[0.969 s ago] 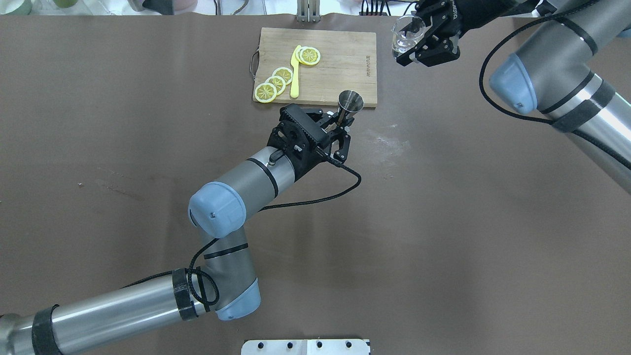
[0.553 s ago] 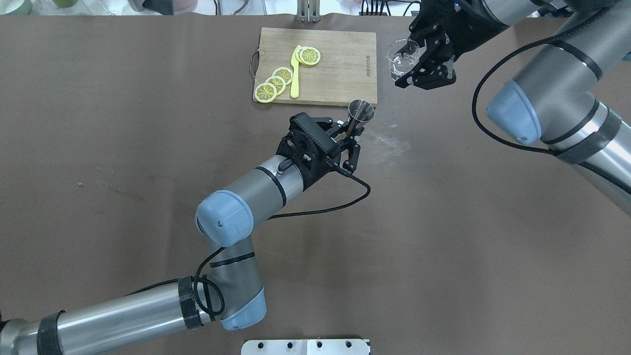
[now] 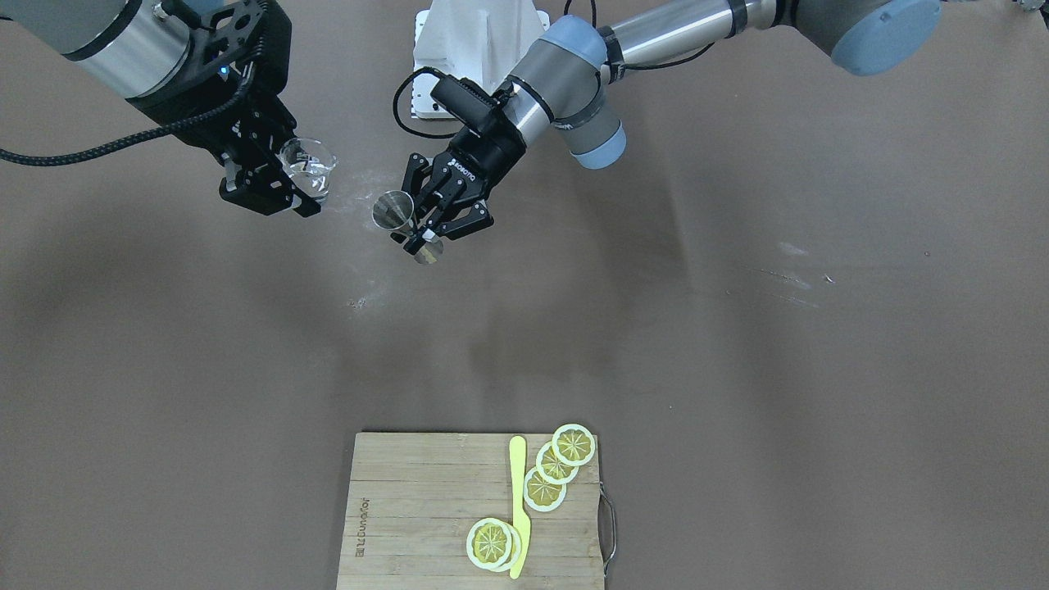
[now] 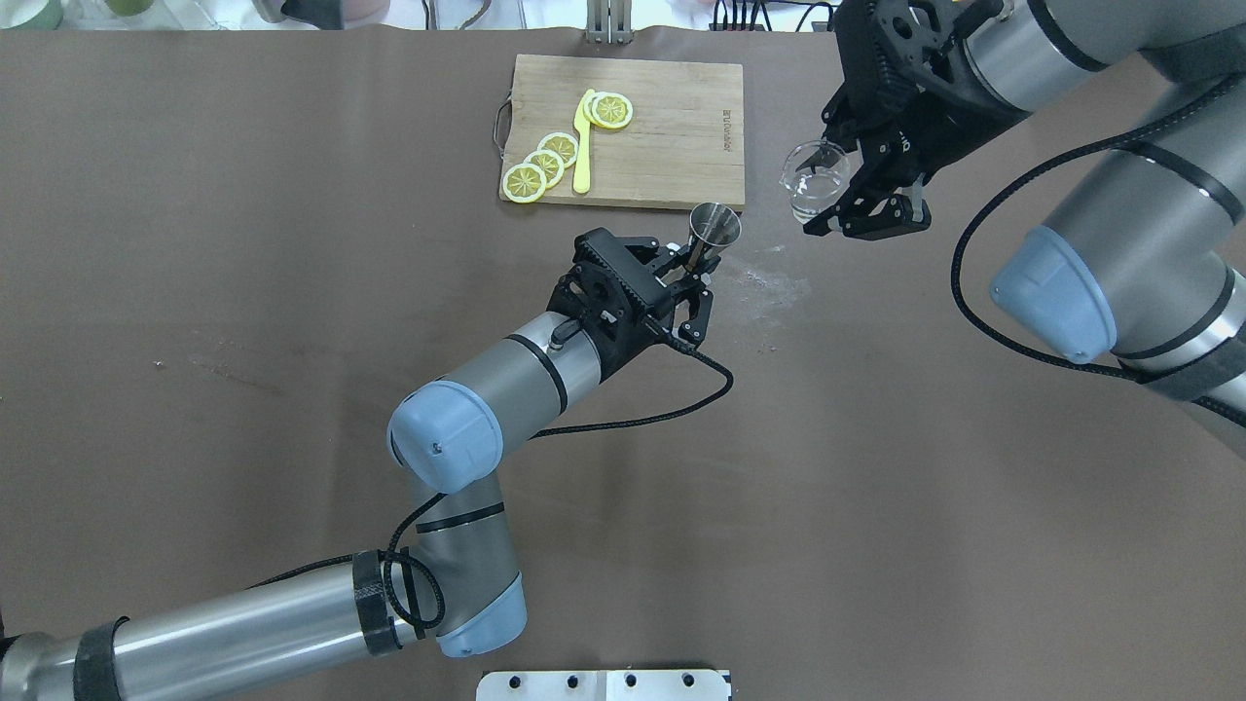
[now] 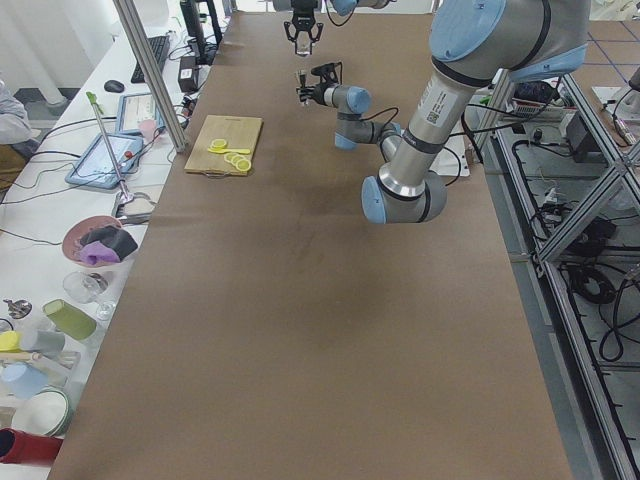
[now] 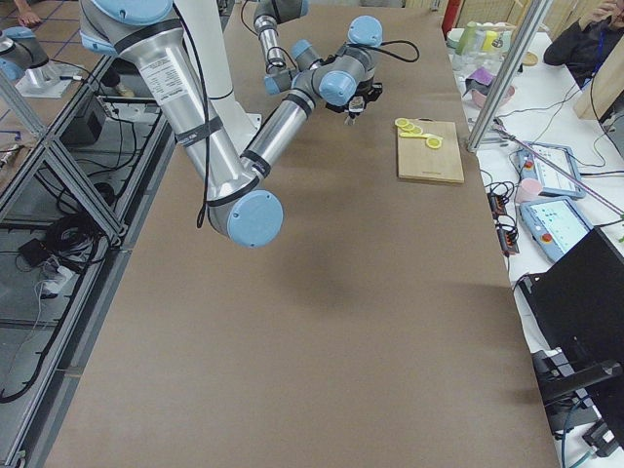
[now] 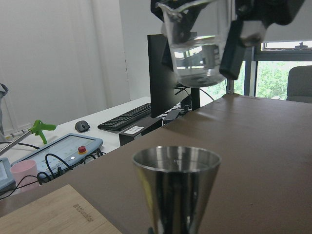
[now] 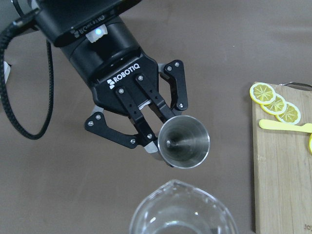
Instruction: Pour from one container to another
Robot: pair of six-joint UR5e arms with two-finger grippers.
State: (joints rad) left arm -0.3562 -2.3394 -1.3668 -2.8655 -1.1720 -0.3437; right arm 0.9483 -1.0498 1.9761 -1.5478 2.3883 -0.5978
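I take the cutting board [image 4: 672, 117] as my mark. Off its right edge, my right gripper [image 4: 839, 193] is clamped on a glass beaker [image 4: 814, 183] with clear liquid in it. Just off the board's robot-side right corner, my left gripper [image 4: 693, 263] pinches the steel jigger [image 4: 714, 224] by its waist, mouth up.

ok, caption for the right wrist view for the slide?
Left pincer holds a steel jigger, mouth up, just past the glass beaker spout; lemon slices on the cutting board.
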